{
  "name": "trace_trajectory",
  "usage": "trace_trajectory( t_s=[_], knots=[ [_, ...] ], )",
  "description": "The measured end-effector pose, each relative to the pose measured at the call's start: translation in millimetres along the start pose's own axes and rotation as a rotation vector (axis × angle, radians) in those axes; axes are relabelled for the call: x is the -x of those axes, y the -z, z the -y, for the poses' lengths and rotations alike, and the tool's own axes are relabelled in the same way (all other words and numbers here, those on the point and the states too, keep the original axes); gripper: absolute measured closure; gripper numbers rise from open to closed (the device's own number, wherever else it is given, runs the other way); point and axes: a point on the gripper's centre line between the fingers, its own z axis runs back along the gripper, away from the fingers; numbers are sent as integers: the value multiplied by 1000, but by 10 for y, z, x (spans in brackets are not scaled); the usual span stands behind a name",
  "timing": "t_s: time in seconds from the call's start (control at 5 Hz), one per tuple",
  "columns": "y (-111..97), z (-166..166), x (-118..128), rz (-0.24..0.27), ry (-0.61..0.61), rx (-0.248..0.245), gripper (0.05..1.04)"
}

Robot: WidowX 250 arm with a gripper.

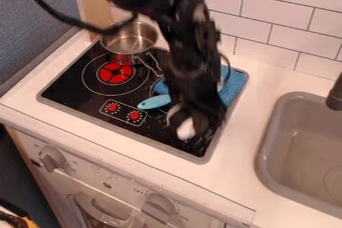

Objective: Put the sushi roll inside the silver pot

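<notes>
Perhaps sushi [186,129] by blurry claw [198,131]

No word, number or brand can be read. The white oven panel [83,167] bears faint print between its left knob [51,159] and right knob [160,206], all of it too small to make out.
</notes>
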Motion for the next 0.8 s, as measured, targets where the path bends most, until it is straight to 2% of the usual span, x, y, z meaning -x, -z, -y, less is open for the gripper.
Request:
trace_trajectory(
  t_s=[0.2, 0.4, 0.6, 0.8],
  knots=[
    [-173, -236, -122, -5, -5, -9, 620],
    [-273, -619, -247, 26, -37, -4, 620],
    [-215, -973, -325, 48, -55, 12, 620],
    [-103, -1342, -294, 40, -100, 14, 620]
  ],
)
